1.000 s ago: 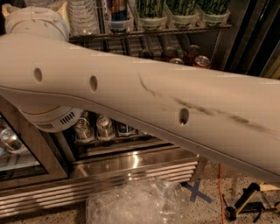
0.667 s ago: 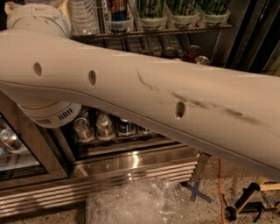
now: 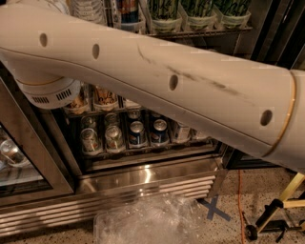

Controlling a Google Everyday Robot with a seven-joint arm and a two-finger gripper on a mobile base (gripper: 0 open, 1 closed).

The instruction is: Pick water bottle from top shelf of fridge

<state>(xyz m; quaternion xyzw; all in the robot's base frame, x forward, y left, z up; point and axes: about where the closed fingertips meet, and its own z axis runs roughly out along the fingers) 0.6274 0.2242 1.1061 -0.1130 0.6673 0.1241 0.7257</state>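
My white arm [image 3: 157,71] crosses the whole view from upper left to right and hides most of the fridge [image 3: 143,178] interior. The gripper is not in view; it lies beyond the arm's upper left end. The lower part of a clear ribbed water bottle [image 3: 88,9] shows at the top left edge, standing on the top shelf [image 3: 200,33], a grey wire rack. Its cap is out of view.
Green-labelled cups [image 3: 200,9] stand on the top shelf to the right of the bottle. Several cans [image 3: 138,133] fill the lowest rack. A glass door [image 3: 19,162] stands at the left. A clear plastic bag [image 3: 147,221], a blue tape cross [image 3: 214,209] and a yellow-black stand [image 3: 281,209] are on the floor.
The arm has moved up and to the left in the view. More of the lowest rack of cans shows beneath it.
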